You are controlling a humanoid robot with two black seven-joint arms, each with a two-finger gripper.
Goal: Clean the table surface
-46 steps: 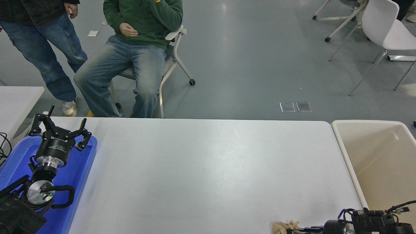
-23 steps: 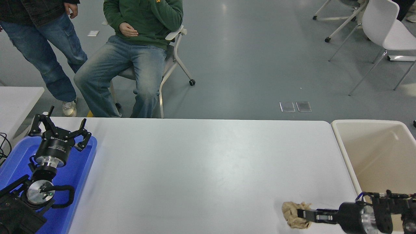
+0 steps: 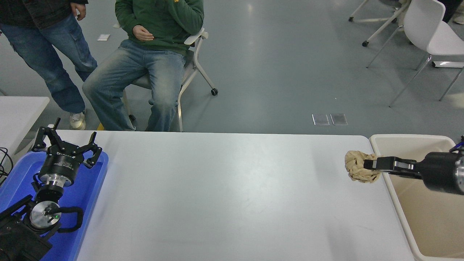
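Beside the cream bin (image 3: 417,188), the right claw (image 3: 368,165) grips a tan rag (image 3: 357,167), seemingly above the table surface (image 3: 224,195).

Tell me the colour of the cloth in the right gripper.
Beige or tan, crumpled cloth, clearest in the head view.

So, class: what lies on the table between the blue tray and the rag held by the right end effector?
Nothing: in the head view the table is bare from tray to rag.
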